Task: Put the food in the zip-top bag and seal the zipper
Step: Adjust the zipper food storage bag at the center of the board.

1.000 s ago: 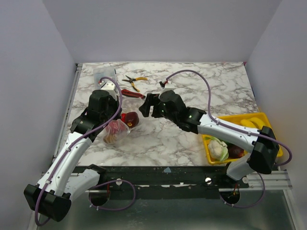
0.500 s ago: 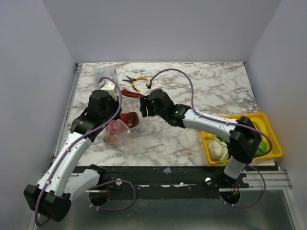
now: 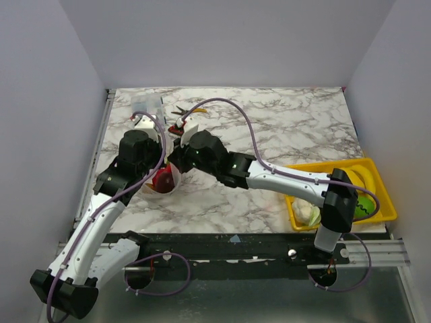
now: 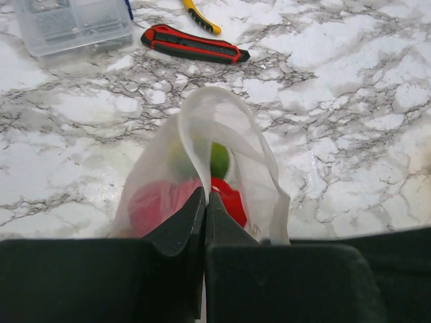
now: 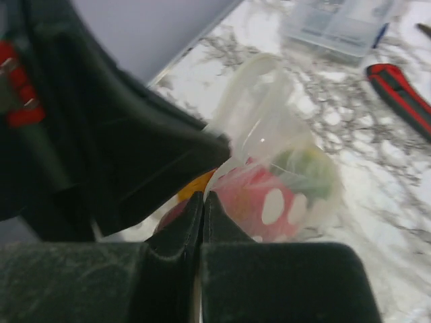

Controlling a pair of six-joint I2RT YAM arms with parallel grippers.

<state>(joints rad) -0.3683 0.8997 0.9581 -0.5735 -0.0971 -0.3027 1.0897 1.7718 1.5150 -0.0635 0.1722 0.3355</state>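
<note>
The zip-top bag (image 4: 158, 182) stands on the marble at the left, clear with white dots (image 5: 273, 205). Red (image 4: 229, 198) and green (image 4: 219, 158) food shows through the film. Its zipper rim (image 4: 232, 101) loops open at the top. My left gripper (image 4: 204, 195) is shut on the bag's near edge. My right gripper (image 5: 203, 196) has reached across from the right and is shut on the bag's edge just below the left finger (image 5: 202, 151). In the top view both grippers (image 3: 163, 151) (image 3: 173, 161) meet over the bag (image 3: 161, 185). A pale leafy piece (image 3: 306, 214) lies in the yellow tray (image 3: 372, 163).
A rigid clear compartment box (image 4: 71, 23), a red utility knife (image 4: 192, 44) and yellow-handled pliers (image 4: 199, 17) lie behind the bag. The yellow tray at the right front also holds green (image 3: 363, 202) and yellow pieces. Walls enclose the table on three sides.
My right arm swung left from the table's middle to the bag and its jaws closed. The left gripper shifted slightly and the bag now stands more upright.
</note>
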